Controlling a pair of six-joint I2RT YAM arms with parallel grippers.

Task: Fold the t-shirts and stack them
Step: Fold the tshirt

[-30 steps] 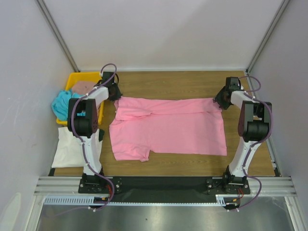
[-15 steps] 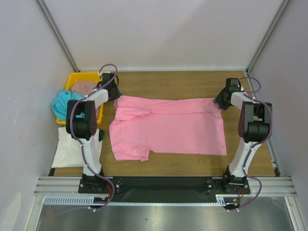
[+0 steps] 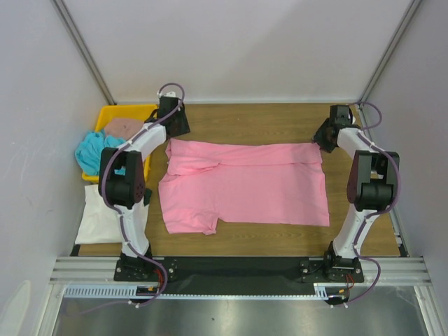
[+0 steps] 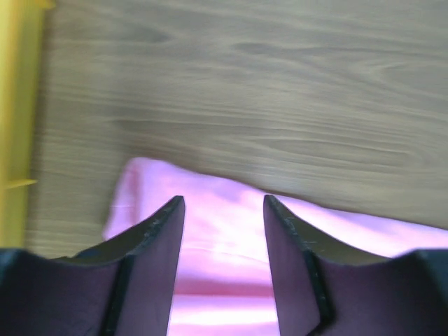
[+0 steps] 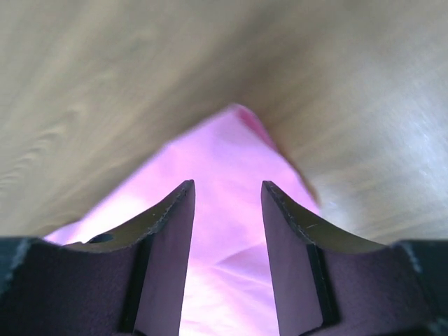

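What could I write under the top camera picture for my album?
Left gripper and right gripper open at the far corners of the pink t-shirt spread on the wooden table.

We see yellow plastic tray [image 3: 110,110] at far-left corner of brown wooden tabletop [image 3: 245,120]. We note white panel walls [image 3: 231,49] around it, aluminium rail [image 3: 238,268] along near edge.

Both the left arm [image 3: 133,222] and right arm [image 3: 354,224] wear white shells over the long links, with black housings at the joints and black base blocks at the near edge; a mauve cable [image 3: 171,85] loops along each; the left gripper [image 4: 224,199] and right gripper [image 5: 227,183] each end in 2 dark, matte, curved fingers [image 4: 150,269].
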